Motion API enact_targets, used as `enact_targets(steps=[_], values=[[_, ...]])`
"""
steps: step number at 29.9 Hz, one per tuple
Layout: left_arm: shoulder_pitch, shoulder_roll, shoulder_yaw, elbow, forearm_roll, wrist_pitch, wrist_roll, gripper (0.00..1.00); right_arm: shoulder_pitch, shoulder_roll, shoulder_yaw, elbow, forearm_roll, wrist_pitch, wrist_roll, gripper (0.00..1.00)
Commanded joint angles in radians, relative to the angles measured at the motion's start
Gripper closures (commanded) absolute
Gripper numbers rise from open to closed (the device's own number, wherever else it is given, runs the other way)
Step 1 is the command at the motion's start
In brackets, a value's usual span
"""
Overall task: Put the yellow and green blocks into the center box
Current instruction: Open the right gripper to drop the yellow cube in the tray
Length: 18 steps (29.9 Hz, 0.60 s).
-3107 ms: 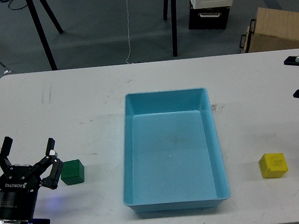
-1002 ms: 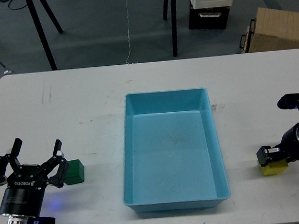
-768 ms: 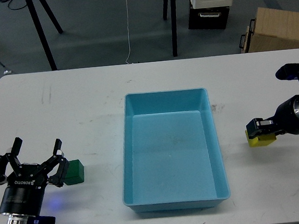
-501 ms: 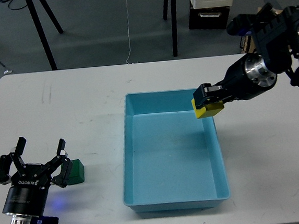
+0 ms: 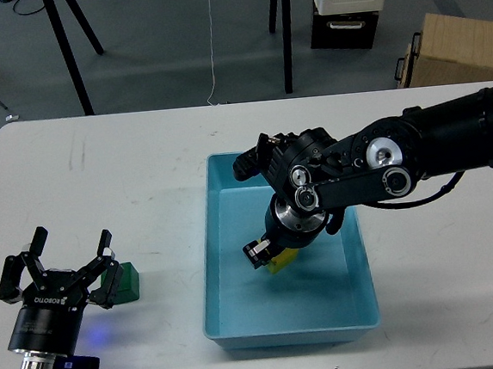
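The light blue tray (image 5: 233, 311) lies in the middle of the white table. My right arm reaches across it from the right. Its gripper (image 5: 268, 256) is low inside the tray and opening to let go of the yellow block (image 5: 283, 261), of which only a small part shows beneath the wrist. I cannot tell if the block touches the tray floor. The dark green block (image 5: 123, 283) sits on the table left of the tray. My left gripper (image 5: 70, 256) is open at the front left, its right finger just beside the green block, not holding it.
A brown cardboard box (image 5: 459, 45) and a black and white crate (image 5: 348, 7) stand on the floor beyond the table's far edge. Black stand legs (image 5: 69, 53) rise behind the table at the left and middle.
My right gripper has carried the yellow block from the table's right side, over the tray's far right corner, and down into the tray. The left gripper and green block have hardly moved.
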Motion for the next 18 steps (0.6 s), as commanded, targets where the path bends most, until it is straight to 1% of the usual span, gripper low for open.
enact_targets(steps=[1,5,9,12,14,16,18], values=[[0.0,0.0,0.001,0.001,0.0,0.0,-0.001,0.0,0.005,0.0,0.009,-0.005,0.01,0.0,0.001,0.01],[0.0,0.0,0.001,-0.001,0.0,0.0,0.0,0.0,0.029,-0.012,0.05,-0.035,0.018,0.0,0.004,0.01],[0.0,0.0,0.001,-0.001,0.001,0.0,0.0,0.0,0.068,-0.153,0.144,-0.121,0.116,0.0,0.004,0.01],[0.0,0.0,0.001,-0.002,0.001,0.0,0.002,0.0,0.071,-0.297,0.253,-0.206,0.258,0.0,0.013,0.01],[-0.008,0.0,0.001,-0.004,0.001,0.0,0.0,0.0,0.054,-0.407,0.329,-0.261,0.355,0.0,0.038,0.01],[-0.02,0.0,0.001,-0.004,0.003,0.0,-0.001,0.0,0.022,-0.511,0.391,-0.31,0.432,0.0,0.077,0.01],[-0.031,0.0,0.003,-0.004,0.003,0.0,-0.001,0.0,-0.036,-0.626,0.458,-0.344,0.525,0.0,0.145,0.01]])
